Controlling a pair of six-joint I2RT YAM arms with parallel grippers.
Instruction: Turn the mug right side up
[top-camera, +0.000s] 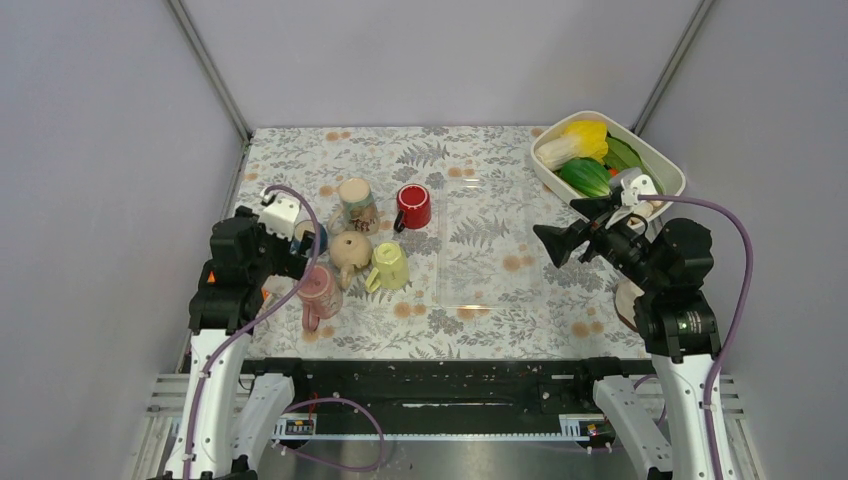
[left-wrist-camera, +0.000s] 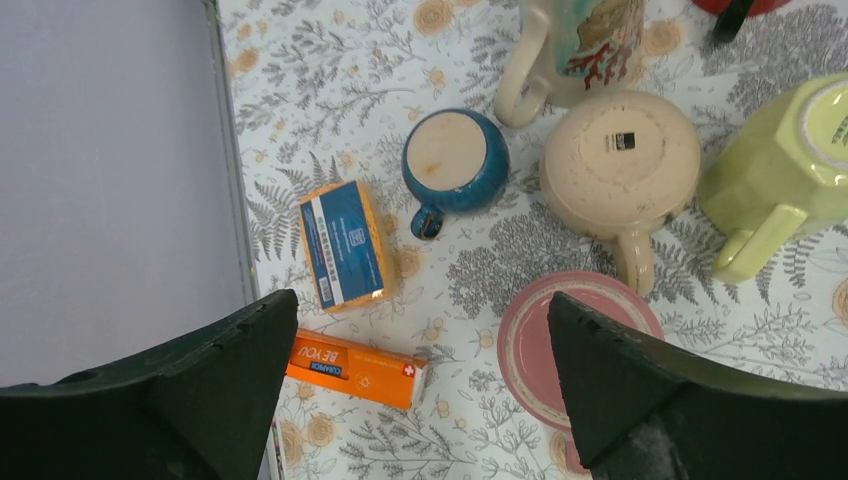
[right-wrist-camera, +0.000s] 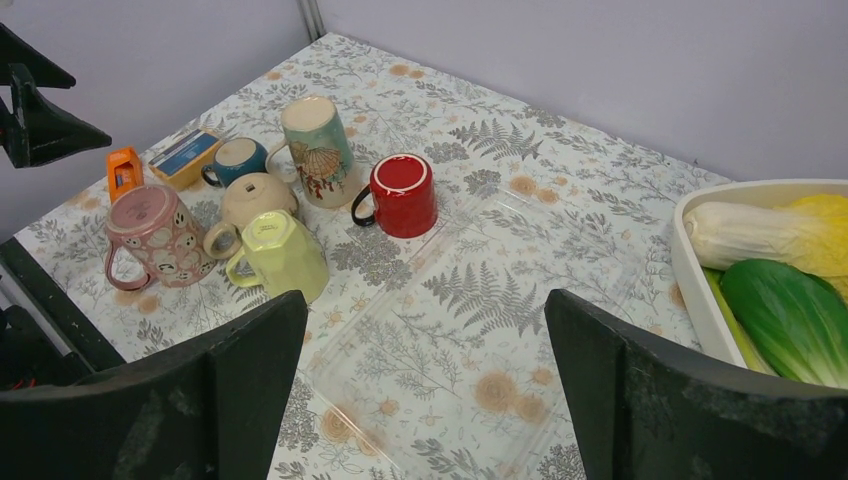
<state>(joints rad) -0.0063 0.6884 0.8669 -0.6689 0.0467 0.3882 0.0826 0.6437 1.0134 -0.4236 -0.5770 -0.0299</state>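
Note:
Several mugs stand base up in a cluster on the floral cloth at the left: a red mug (top-camera: 413, 207) (right-wrist-camera: 405, 195), a tall patterned mug (top-camera: 357, 205) (right-wrist-camera: 315, 145), a beige mug (top-camera: 350, 252) (left-wrist-camera: 620, 150), a yellow-green mug (top-camera: 390, 265) (right-wrist-camera: 285, 255), a pink mug (top-camera: 318, 290) (left-wrist-camera: 530, 345) and a small blue mug (left-wrist-camera: 455, 160). My left gripper (top-camera: 287, 263) (left-wrist-camera: 422, 300) hangs open above the cloth between the pink mug and an orange box, holding nothing. My right gripper (top-camera: 553, 245) (right-wrist-camera: 425, 297) is open and empty, raised at the right, far from the mugs.
A yellow sponge (left-wrist-camera: 340, 240) and an orange box (left-wrist-camera: 355, 368) lie by the left table edge. A clear flat tray (top-camera: 480, 250) (right-wrist-camera: 480, 320) lies mid-table. A white tub (top-camera: 665, 165) (right-wrist-camera: 700, 280) of vegetables sits at the back right. Grey walls close in both sides.

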